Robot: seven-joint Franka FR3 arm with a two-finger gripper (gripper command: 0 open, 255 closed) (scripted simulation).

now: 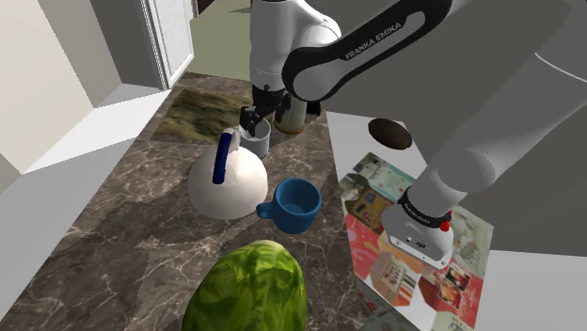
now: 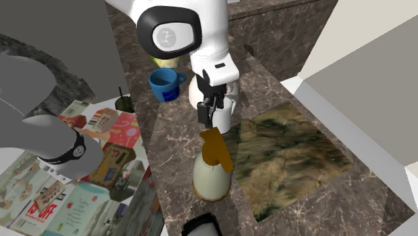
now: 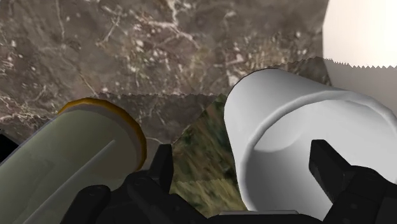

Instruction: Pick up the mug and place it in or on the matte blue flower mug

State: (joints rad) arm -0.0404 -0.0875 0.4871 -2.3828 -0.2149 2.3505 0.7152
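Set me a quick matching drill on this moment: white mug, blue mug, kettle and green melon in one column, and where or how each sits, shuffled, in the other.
Things:
1. white mug
2. blue mug
3. white kettle
4. green melon

Places or states:
A. at the shoulder view's bottom edge
B. dark blue handle on top, left of the blue mug in the shoulder view
C. under the gripper, whose open fingers stand astride its rim
D. upright, its handle turned toward the kettle

Pairs: 1-C, 2-D, 3-B, 4-A.
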